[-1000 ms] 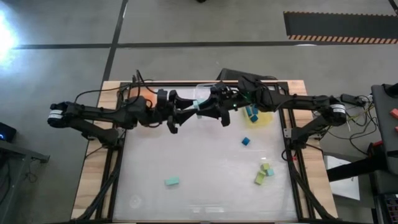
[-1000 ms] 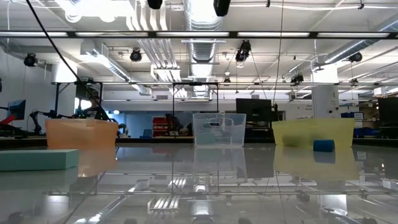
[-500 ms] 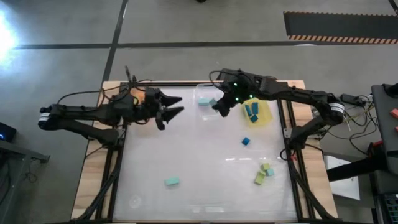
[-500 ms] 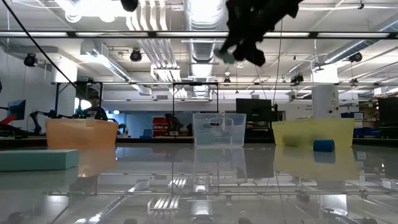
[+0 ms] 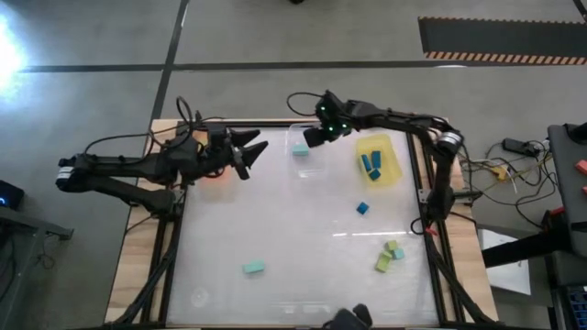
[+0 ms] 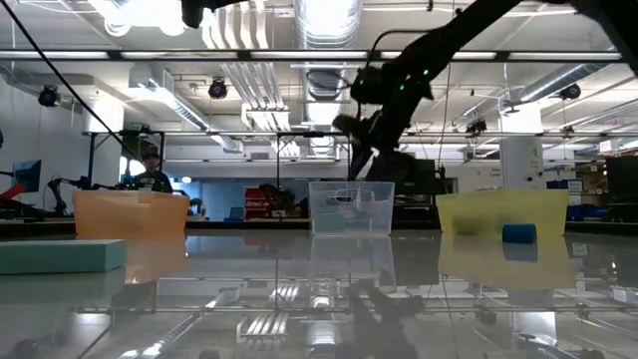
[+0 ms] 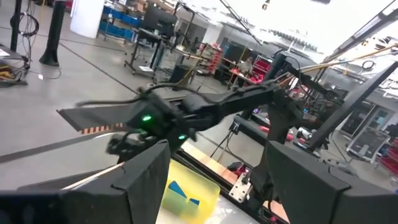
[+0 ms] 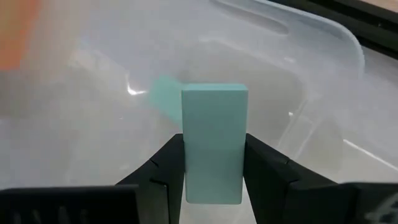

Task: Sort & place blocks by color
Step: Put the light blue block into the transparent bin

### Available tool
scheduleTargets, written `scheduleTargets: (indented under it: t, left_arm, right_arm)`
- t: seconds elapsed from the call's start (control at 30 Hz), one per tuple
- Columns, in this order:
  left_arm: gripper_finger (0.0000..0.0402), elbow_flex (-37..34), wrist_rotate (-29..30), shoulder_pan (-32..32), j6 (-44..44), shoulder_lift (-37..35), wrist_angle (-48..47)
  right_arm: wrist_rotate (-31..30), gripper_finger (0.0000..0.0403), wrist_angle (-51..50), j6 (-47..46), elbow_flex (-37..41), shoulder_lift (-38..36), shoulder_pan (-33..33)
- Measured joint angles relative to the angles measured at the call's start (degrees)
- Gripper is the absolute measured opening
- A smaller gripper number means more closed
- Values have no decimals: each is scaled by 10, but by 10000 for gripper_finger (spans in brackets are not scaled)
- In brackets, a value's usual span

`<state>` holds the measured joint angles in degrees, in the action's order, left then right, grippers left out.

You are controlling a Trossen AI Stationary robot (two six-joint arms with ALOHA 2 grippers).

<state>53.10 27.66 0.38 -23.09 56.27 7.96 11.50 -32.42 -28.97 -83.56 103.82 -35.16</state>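
right wrist view: right gripper (image 8: 214, 163) clamps light teal block (image 8: 214, 146) over clear tray (image 8: 292, 93) for colour-matched drop; left gripper (image 5: 253, 152) open, idle nr orange tray (image 5: 218, 139)

Three trays line the far edge of the worktop (image 5: 303, 229) — an orange tray (image 6: 131, 213) at the left, a clear tray (image 6: 351, 207) in the middle, a yellow tray (image 6: 501, 212) at the right. Beyond them, a person (image 6: 151, 172) shows in the workshop, under ceiling ducts — a black-and-yellow striped mat (image 5: 500, 38) lies on the floor.
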Motion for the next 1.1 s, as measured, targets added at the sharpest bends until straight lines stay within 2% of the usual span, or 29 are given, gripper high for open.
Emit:
scheduleTargets:
  t: [0.27, 0.5, 0.83, 1.0, 1.1]
  left_arm:
    - [250, 0, 16, 0, 0, 5, 0]
    - [250, 0, 29, 3, 0, 3, -1]
    - [250, 0, 26, 6, -6, 2, -56]
    - [250, 0, -35, 6, -85, -2, -155]
    - [250, 0, -99, 6, -131, 2, -231]
  right_arm:
    - [-40, 133, -81, 3, -72, 79, -8]
    - [-40, 147, -81, 2, -72, 71, -7]
    - [-36, 164, -82, -2, -72, 51, -7]
    - [-19, 163, -81, -7, -72, 0, -7]
    - [-9, 156, -66, -6, -72, -42, -8]
